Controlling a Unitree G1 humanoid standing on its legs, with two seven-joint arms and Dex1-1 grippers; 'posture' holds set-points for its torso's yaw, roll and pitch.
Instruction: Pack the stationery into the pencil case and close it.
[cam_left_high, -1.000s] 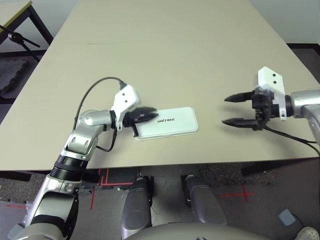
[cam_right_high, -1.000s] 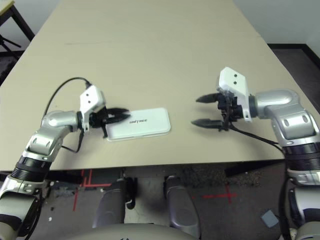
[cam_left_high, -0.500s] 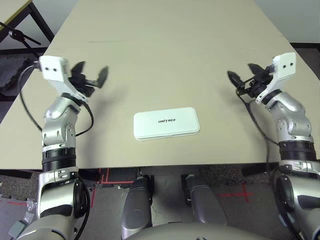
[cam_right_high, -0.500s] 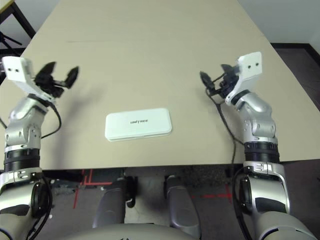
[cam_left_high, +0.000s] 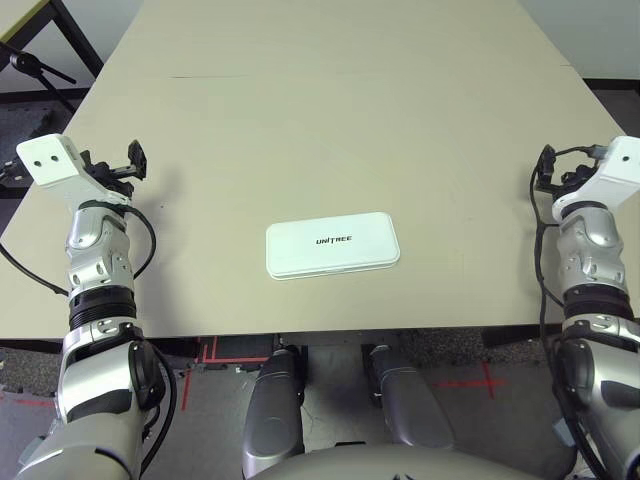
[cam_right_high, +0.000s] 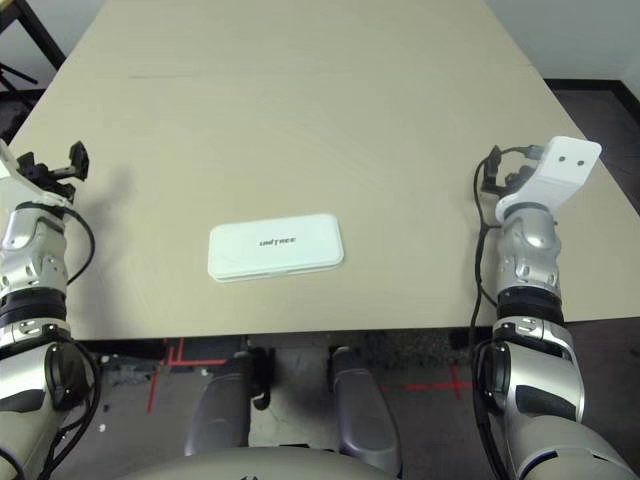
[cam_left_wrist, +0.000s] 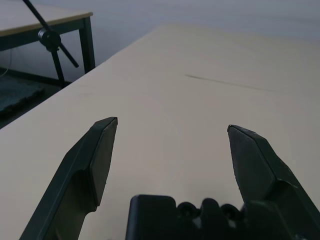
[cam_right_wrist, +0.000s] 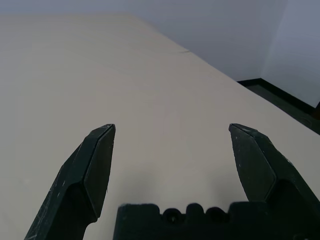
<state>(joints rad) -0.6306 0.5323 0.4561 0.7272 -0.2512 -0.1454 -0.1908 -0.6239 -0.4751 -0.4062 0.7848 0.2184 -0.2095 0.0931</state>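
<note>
Both grippers are standing wide apart at the table's two sides, fingers spread and grasping nothing: the left gripper (cam_left_wrist: 170, 150) is showing only bare tabletop between its black fingers, and the right gripper (cam_right_wrist: 172, 152) is showing the same. The white rounded-rectangle hard plastic pencil case (cam_left_high: 332, 243) is lying flat near the front edge of the beige table (cam_left_high: 330, 110), roughly midway between the two arms and well apart from each, lid up with its dark lettering facing up. No loose pens or eraser are lying on the tabletop, so I am judging the stationery to be inside and the task at or near its end. Risks I am noting from here: whether the lid is fully latched I cannot tell from above, so it may be resting merely shut, and any later nudge could be popping it open. The case is also sitting close to the front edge, so a forearm sweeping inward could be pushing it off. With the silver forearms raised at the table's sides, a careless lowering could be striking the table rim.
</note>
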